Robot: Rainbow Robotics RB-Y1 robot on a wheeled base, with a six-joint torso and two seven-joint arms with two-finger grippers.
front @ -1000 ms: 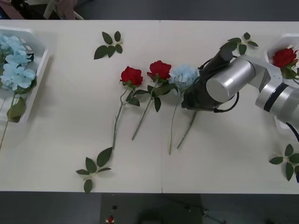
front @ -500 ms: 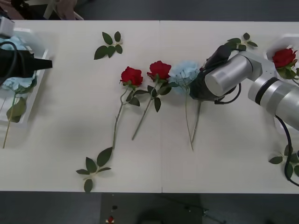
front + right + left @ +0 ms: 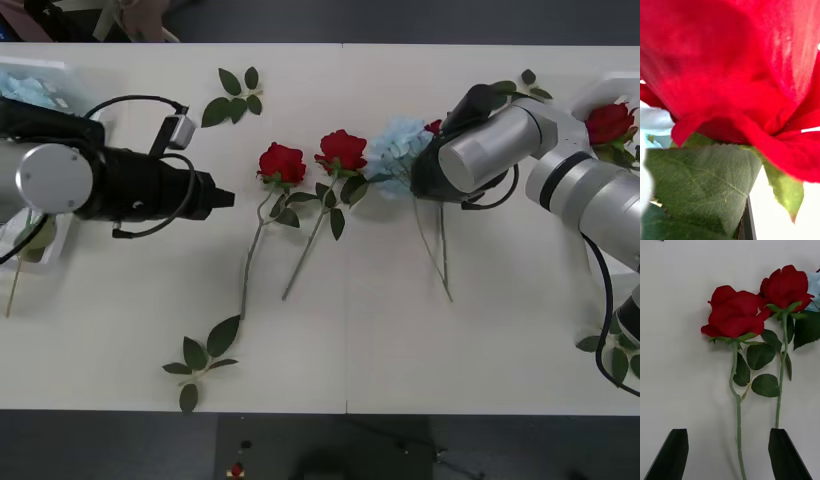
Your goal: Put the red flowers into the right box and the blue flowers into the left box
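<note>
Red roses lie side by side on the white table (image 3: 480, 350) just ahead of the left gripper (image 3: 228, 199), blooms pointing away from the robot and long stems running back toward it, slanting leftward. In the left wrist view the nearer rose (image 3: 733, 313) has its stem passing between the two black fingers (image 3: 672, 455), which stand wide apart and touch nothing; the second rose (image 3: 786, 287) lies beside it. At the right gripper (image 3: 428, 170) a pale blue flower (image 3: 397, 148) sits against the wrist's left side, and two thin stems (image 3: 438, 250) trail from under the gripper toward the robot. A red bloom (image 3: 733, 67) and green leaf (image 3: 703, 180) crowd the right wrist camera; those fingers are closed. Another red rose (image 3: 608, 123) lies in the right box (image 3: 588, 97), blue flowers (image 3: 30, 90) in the left box (image 3: 62, 70). No writing is legible.
</note>
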